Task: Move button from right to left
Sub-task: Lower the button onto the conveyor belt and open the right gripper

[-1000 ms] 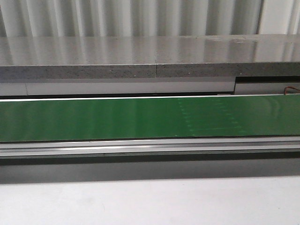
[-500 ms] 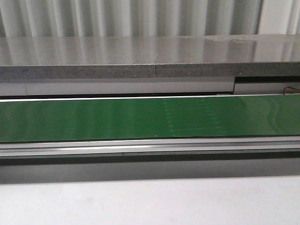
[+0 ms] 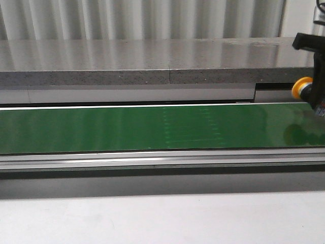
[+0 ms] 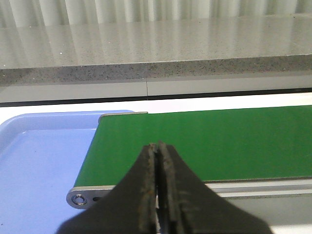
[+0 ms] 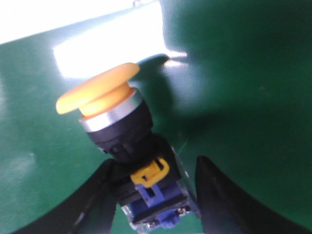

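No writing, label, brand or number can be read anywhere here, not on the button (image 5: 127, 155) either.

The button (image 5: 119, 141) has a round yellow mushroom head above a silver ring and a black collar, with a boxy blue and clear block behind it that carries a small yellow tab. It is tilted, its head leaning to one side, and sits over the green belt (image 3: 127, 128). In the front view the button (image 3: 302, 87) shows at the far right edge, above the belt.
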`<action>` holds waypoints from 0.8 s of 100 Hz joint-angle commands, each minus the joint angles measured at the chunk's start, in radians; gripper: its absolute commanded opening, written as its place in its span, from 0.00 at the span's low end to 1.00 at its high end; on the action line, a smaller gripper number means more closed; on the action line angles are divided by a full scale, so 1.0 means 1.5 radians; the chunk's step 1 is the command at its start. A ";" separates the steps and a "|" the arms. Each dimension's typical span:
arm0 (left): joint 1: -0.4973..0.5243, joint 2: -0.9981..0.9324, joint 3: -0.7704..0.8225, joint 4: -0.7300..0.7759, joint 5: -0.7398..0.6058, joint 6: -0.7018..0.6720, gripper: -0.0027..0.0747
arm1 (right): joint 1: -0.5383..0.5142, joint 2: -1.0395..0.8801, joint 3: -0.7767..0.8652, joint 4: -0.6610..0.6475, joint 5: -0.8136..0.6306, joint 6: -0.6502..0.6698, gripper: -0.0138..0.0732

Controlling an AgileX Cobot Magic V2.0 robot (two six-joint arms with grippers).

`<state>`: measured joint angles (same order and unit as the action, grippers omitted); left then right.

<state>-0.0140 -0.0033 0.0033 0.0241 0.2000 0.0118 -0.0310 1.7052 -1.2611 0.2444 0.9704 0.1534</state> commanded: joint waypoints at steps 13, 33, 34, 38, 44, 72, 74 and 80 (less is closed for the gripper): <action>-0.005 -0.022 0.027 -0.001 -0.052 -0.008 0.01 | 0.005 0.010 -0.018 0.007 -0.012 0.013 0.47; -0.005 -0.022 0.027 -0.001 -0.052 -0.008 0.01 | 0.013 -0.029 -0.018 0.010 -0.037 -0.015 0.84; -0.005 -0.022 0.027 -0.001 -0.052 -0.008 0.01 | 0.014 -0.034 -0.018 0.010 -0.038 -0.017 0.85; -0.005 -0.022 0.027 -0.001 -0.052 -0.008 0.01 | 0.019 -0.050 -0.018 0.010 -0.041 -0.021 0.85; -0.005 -0.022 0.027 -0.001 -0.052 -0.008 0.01 | 0.026 -0.073 -0.018 0.010 -0.044 -0.033 0.84; -0.005 -0.022 0.027 -0.001 -0.052 -0.008 0.01 | 0.083 -0.185 -0.018 -0.018 -0.035 -0.130 0.79; -0.005 -0.022 0.027 -0.001 -0.052 -0.008 0.01 | 0.089 -0.192 -0.018 -0.022 -0.033 -0.134 0.76; -0.005 -0.022 0.027 -0.001 -0.052 -0.008 0.01 | 0.108 -0.210 -0.018 -0.049 -0.027 -0.136 0.65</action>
<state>-0.0140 -0.0033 0.0033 0.0241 0.2000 0.0118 0.1016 1.4631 -1.2654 0.2111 0.9420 -0.0160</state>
